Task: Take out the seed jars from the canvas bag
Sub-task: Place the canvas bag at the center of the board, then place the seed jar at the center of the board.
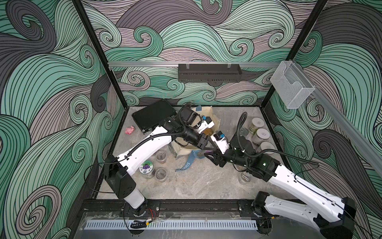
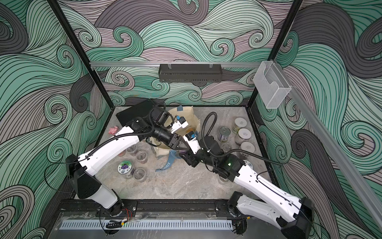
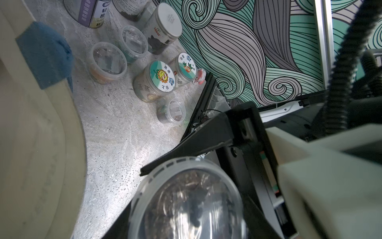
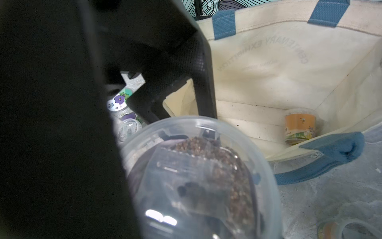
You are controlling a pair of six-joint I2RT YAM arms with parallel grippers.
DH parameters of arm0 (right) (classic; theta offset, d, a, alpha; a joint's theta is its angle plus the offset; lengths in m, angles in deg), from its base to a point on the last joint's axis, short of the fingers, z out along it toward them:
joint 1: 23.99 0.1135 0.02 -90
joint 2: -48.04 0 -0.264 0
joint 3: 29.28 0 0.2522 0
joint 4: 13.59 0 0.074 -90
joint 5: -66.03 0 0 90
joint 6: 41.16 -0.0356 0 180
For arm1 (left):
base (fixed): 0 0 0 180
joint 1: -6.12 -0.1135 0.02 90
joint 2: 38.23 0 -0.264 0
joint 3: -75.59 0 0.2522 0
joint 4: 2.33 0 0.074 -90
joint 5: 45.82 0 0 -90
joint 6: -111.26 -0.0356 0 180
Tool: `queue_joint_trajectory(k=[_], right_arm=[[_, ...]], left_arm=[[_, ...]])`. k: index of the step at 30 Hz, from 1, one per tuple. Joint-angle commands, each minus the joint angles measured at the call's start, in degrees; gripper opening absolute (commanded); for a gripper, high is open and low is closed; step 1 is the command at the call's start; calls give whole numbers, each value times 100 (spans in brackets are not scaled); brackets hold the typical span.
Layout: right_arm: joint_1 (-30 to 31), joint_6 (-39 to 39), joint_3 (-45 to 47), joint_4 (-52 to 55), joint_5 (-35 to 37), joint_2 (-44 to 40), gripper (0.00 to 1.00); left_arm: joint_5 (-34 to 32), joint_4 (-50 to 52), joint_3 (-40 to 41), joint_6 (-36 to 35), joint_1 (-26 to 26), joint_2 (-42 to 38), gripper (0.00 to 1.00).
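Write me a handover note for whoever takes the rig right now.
Grippers: left gripper and right gripper both at a clear-lid jar near the mouth of the bag; which one holds it, can't tell.
Done: many jars out on the table, e.g. sticker-lid jar on the left, white-lid jars on the right.
Left to do: set this jar down, then fetch the orange-label jar lying in the bag; part of the bag floor is hidden.

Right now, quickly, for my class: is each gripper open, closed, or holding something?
Left gripper: jaws at the clear seed jar; grip cannot be told.
Right gripper: against the same jar; open.
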Motion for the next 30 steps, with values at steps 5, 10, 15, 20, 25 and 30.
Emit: queue_joint_trajectory(k=[5,10,15,20,25,30], right_arm=[[47,-232,-119,128,609,-241,87],[47,-678,76,428,1788,-1013,99],[46,-1275,161,1028,3537,-2141,99],[48,-1634,93,1427,4711,-3057,99],[42,-1759,41,1551,4905,-3432,99],[47,-1812,10,1663,4902,-3437,99]], left_arm=[[-72,-258,98,29,100,-159,51],[-578,-298,235,41,106,-267,51],[-1144,-507,363,187,260,-345,49],[-1995,-853,403,355,946,-282,48],[-2891,-1192,286,412,1798,205,47],[-3644,-1155,-142,304,2315,1156,47]])
